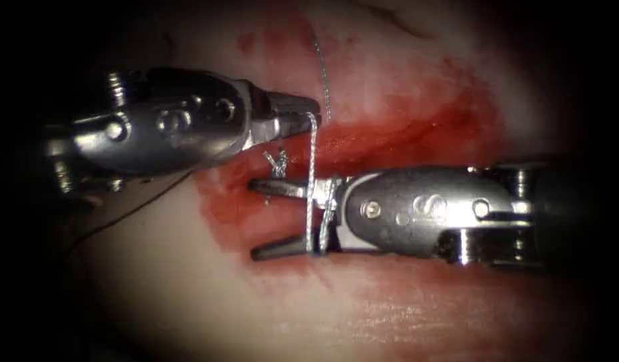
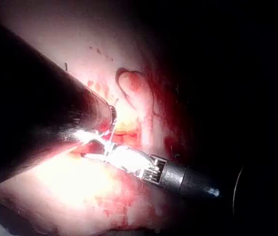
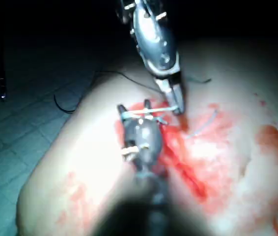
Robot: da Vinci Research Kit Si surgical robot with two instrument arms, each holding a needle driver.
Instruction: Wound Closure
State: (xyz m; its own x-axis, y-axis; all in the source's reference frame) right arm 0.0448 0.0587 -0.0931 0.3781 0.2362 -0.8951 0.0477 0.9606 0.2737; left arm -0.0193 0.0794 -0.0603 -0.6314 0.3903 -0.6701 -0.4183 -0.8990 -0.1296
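Observation:
My left tool (image 1: 308,114) reaches in from the left, its jaws shut on the pale thread (image 1: 311,161) at their tip, just above the cut (image 1: 403,137). From there the thread drops to my right tool (image 1: 256,219), whose jaws stand open. The thread is wound around both of these jaws near their base and nothing lies between them. A small knot with short ends (image 1: 277,162) sits on the cut between the two tools. In the right wrist view, the thread (image 3: 146,113) crosses my right tool's (image 3: 134,108) spread jaws, and the left tool (image 3: 176,103) is just beyond.
Red fluid (image 1: 222,208) covers the tissue (image 1: 189,295) around the cut. Another length of pale thread (image 1: 321,67) runs up and away from the left tool. A dark strand (image 1: 142,204) trails off to the left. The right arm's shaft (image 2: 188,179) lies across the tissue.

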